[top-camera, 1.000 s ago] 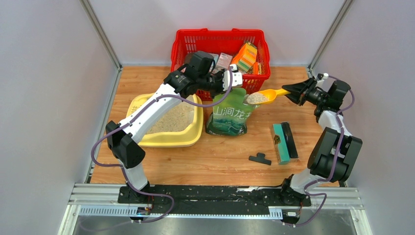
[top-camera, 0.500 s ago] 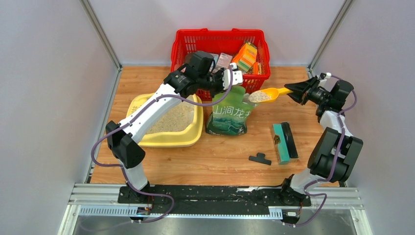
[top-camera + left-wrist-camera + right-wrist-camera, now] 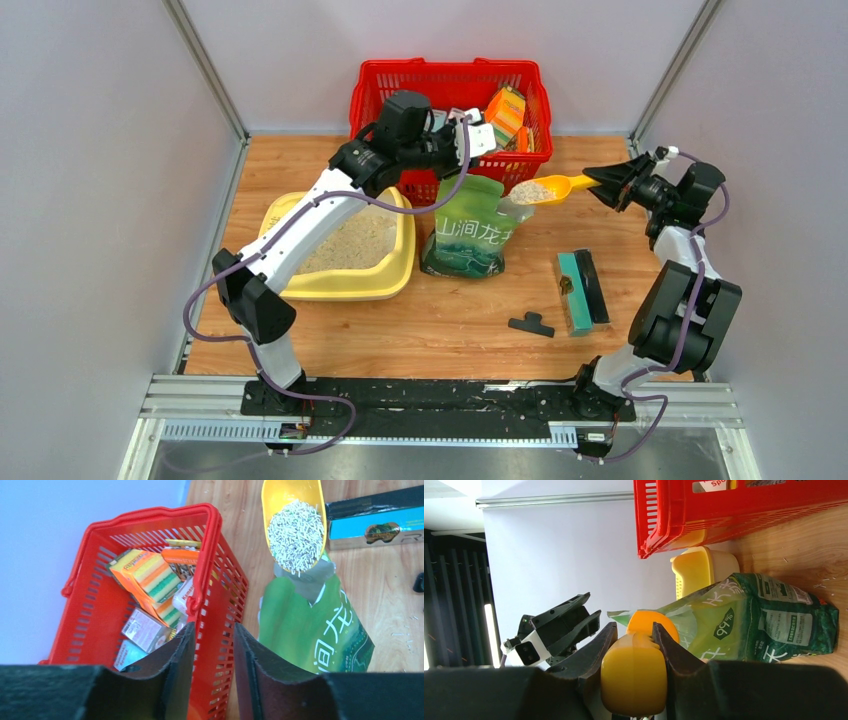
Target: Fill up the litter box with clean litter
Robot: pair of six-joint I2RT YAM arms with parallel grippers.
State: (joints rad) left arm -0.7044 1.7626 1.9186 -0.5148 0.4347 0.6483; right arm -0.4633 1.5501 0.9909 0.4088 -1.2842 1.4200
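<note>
Holds the scoop point(image 3: 556, 186) of litter point(image 3: 534, 192) clenched in the right gripper point(image 3: 598, 182) above the bag point(image 3: 468, 238), leaves the left gripper point(image 3: 480, 130) released over the basket point(image 3: 450, 68), and next needs a level carry to the part-filled box point(image 3: 345, 288) by the table's point(image 3: 450, 325) left edge.

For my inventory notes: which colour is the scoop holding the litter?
Yellow-orange; the scoop shows best in the left wrist view.
</note>
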